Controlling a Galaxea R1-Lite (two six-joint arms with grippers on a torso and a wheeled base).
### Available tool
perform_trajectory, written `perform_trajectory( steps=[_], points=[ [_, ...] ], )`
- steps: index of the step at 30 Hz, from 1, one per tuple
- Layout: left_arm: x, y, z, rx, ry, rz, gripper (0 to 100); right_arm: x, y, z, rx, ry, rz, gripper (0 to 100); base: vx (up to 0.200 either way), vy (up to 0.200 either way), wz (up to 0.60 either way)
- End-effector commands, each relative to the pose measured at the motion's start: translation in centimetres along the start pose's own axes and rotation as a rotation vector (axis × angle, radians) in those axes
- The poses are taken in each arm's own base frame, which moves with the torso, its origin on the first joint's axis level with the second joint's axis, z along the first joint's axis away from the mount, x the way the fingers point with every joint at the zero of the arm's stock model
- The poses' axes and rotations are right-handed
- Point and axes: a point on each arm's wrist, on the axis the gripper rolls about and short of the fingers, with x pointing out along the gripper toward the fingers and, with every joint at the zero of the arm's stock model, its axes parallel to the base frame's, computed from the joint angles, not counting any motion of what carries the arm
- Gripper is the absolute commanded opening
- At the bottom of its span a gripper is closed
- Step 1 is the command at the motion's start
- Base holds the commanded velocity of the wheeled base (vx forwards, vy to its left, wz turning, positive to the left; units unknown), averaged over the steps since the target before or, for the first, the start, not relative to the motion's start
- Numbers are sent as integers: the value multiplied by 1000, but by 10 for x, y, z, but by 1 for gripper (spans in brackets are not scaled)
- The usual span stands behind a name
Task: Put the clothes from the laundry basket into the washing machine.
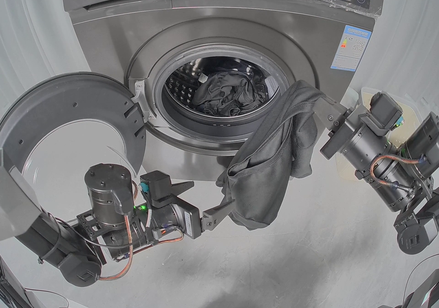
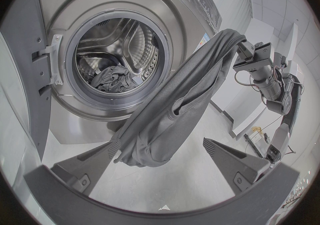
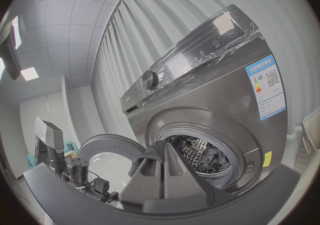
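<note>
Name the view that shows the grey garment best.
The left wrist view: the whole grey garment shows, from the top clamped by the right gripper to the lower end against one finger of the open left gripper. The head view shows it from above; the right wrist view, just a fold beside its shut fingers.

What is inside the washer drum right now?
A crumpled dark garment lies on the drum floor, bare perforated steel around it. Anything beneath that heap is covered. A second garment hangs outside, from the right gripper.
</note>
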Motion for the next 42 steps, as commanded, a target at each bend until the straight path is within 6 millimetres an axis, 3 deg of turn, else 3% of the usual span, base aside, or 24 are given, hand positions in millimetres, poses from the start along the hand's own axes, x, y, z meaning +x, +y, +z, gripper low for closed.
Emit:
perform_trajectory(
  steps=[1, 5, 14, 27, 36, 37, 42],
  points=[
    [16, 7, -18, -4, 33, 10, 100, 1, 1, 0, 3, -2, 5, 0, 0, 0, 0],
    [27, 11, -31, -5, 52, 1, 100, 2, 2, 1, 3, -6, 9, 0, 0, 0, 0],
    [54, 16, -39, -3, 19, -39, 100, 3, 3, 1, 4, -9, 11, 0, 0, 0, 0],
    [69, 11, -32, 6, -22, -112, 100, 4, 4, -2, 8, -3, 12, 0, 0, 0, 0],
    [93, 15, -39, 12, -63, -119, 100, 4, 5, -2, 8, -4, 12, 0, 0, 0, 0],
    [95, 15, -40, 11, -69, -120, 0, 4, 5, -2, 8, -4, 10, 0, 0, 0, 0],
    [100, 13, -39, 17, -101, -123, 0, 4, 4, -2, 8, -4, 9, 0, 0, 0, 0]
  ],
)
